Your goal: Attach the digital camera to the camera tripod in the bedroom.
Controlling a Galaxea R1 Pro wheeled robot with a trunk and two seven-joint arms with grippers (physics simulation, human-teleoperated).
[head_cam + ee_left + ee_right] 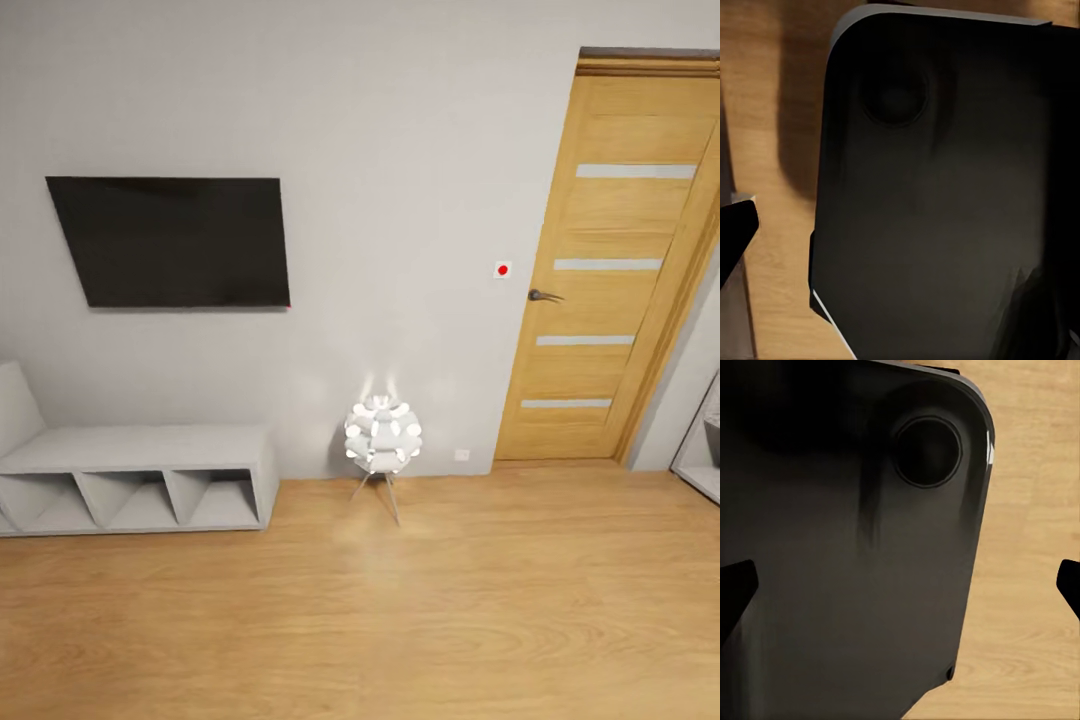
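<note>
From the head view we look at a pale grey wall (400, 130) above a light wood floor (400, 620). A black flat screen (172, 240) hangs on the wall at the left, and below it stands a low grey shelf unit (140, 480) with three open cubbies. A white ball-shaped lamp (383, 432) glows on thin legs just in front of the wall, near the middle. At the right is a closed wooden door (605, 270) with four pale strips and a dark handle (543, 295), and a small red dot (503, 269) sits on the wall just beside it. Neither the camera nor the tripod appears before us here, so we cannot say which way either points or how it lies to a claw. In the left wrist view we see a large dark rounded body of the robot (945, 195) over the wood floor, with one black fingertip (735, 232) of the left claw at the edge; we cannot tell whether that claw is spread or pressed together. In the right wrist view the same sort of dark body (847, 547) with a round recess covers much of the floor, and the black fingertips (735, 589) of the right claw (900, 589) stand far apart at opposite edges, spread wide with nothing between them.
</note>
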